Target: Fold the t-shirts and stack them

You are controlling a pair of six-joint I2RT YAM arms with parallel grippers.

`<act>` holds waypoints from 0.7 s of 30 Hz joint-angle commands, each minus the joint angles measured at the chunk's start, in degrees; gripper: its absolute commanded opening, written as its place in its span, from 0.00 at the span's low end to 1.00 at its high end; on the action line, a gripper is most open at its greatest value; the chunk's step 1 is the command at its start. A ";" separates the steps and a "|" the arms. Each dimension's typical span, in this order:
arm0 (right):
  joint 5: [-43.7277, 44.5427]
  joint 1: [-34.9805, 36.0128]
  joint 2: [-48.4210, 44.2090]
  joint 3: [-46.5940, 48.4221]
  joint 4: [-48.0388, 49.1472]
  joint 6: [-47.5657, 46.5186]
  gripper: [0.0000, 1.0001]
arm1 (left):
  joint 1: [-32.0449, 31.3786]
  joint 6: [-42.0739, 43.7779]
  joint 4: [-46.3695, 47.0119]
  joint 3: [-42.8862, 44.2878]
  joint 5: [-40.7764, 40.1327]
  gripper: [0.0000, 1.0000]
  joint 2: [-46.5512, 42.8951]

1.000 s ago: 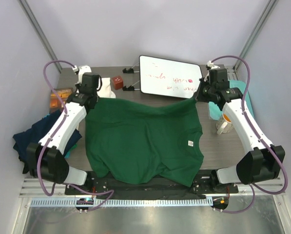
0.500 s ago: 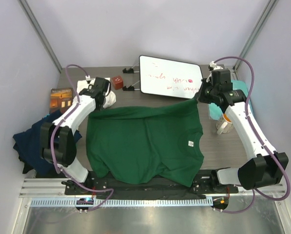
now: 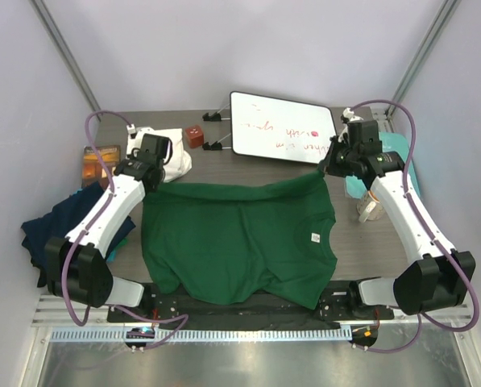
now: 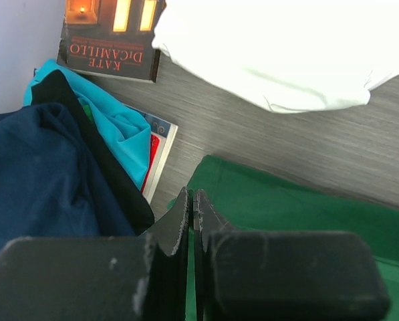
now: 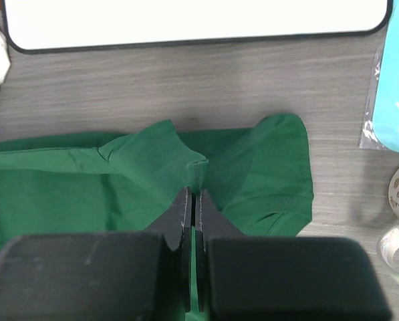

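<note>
The grey wood-grain surface (image 3: 224,165) carries everything; the dark green t-shirt (image 3: 232,238) takes up most of its middle, with its near edge hanging over the front rail and its far edge held up off the surface by both end effectors; a whiteboard (image 3: 280,127) with red scribble lies just beyond it at the back; the navy blue t-shirt (image 3: 55,230) sits crumpled at the left edge, partly off the surface; the cream-white t-shirt (image 3: 172,153) lies bunched at the back left, near the green one's far left corner; a teal board (image 3: 397,149) in clear wrap lies along the right edge; a small brown book (image 3: 99,157) rests at the far left; a clear mug (image 3: 371,208) stands just right of the green shirt; the left end effector (image 4: 191,200) is pressed narrow on the green shirt's far left corner, green cloth showing between its fingers; the right end effector (image 5: 192,200) is pinched tight on the far right corner, the cloth drawn into a small ridge at its tips; a red cube (image 3: 195,135) sits between the cream shirt and the whiteboard.
</note>
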 commanded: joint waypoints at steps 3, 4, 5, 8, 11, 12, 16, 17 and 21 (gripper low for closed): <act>-1.93 0.83 -2.03 -1.82 0.13 0.68 0.01 | -0.07 0.74 1.12 -0.71 1.57 0.00 0.56; -2.19 1.18 -2.03 -1.91 0.13 0.76 0.01 | -0.07 0.83 0.86 -0.36 2.27 0.00 0.91; -2.72 1.27 -1.94 -2.00 -0.04 0.94 0.01 | -0.07 0.83 0.43 0.08 3.58 0.00 1.18; -2.64 2.06 -2.38 -2.44 -1.00 1.12 0.01 | -0.07 0.57 -2.21 1.22 3.78 0.00 2.32; -2.29 2.41 -3.26 -4.36 -1.01 1.12 0.01 | -0.07 0.31 -3.71 1.05 2.02 0.00 3.55; -2.02 2.50 -3.87 -4.90 -1.10 1.20 0.01 | -0.07 0.31 -3.88 0.96 2.02 0.00 3.82; -3.25 3.02 -5.10 -7.53 -2.15 1.38 0.01 | -0.07 -0.05 -5.99 2.10 0.88 0.00 6.10; -3.34 3.20 -5.37 -8.06 -2.59 1.47 0.01 | -0.07 -0.13 -6.34 2.28 0.61 0.00 6.97; -2.29 3.90 -6.86 -11.14 -2.86 2.43 0.01 | -0.07 -0.39 -8.18 3.24 -0.27 0.00 10.14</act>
